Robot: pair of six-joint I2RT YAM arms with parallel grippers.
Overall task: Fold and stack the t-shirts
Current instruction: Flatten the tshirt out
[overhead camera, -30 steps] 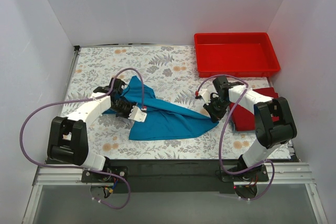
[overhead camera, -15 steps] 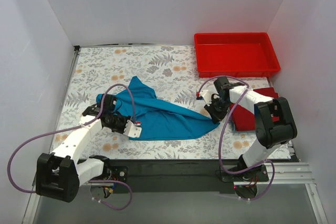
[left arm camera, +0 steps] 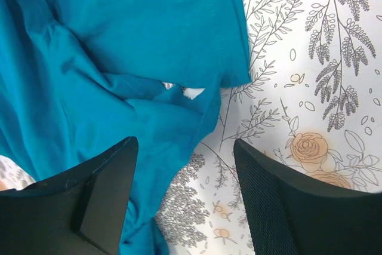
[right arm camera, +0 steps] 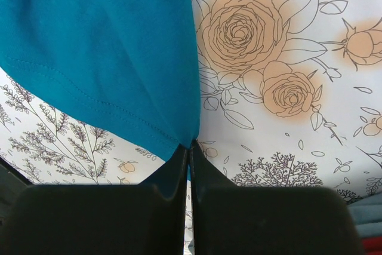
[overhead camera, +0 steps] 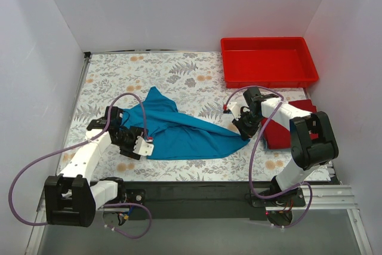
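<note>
Presently the left pincer (left arm camera: 184,144) stands released, its fingers apart and low over the bunched left end of the teal t-shirt (overhead camera: 179,129); nothing sits between them. The right pincer (right arm camera: 190,147) is clenched on the opposite end of that shirt, the stitched hem pinched between its tips.

The shirt lies crumpled across the middle of the counter (overhead camera: 179,76), drawn to a narrow point at the right pincer and rumpled and overlapping at the left. A red t-shirt (overhead camera: 304,107) lies folded by the right edge, just on the near side of the red tray (overhead camera: 268,40) at the far right corner.

Assessment: the step in hand appears to be spreading the teal shirt flat before folding.

Recommendation: the left pincer should take the free hem corner visible beside its fingers, one layer only, not the bunched folds. The right grip should hold firm while the left draws toward the left edge until the cloth lies taut. Lowering both ends together would prevent fresh creases.
</note>
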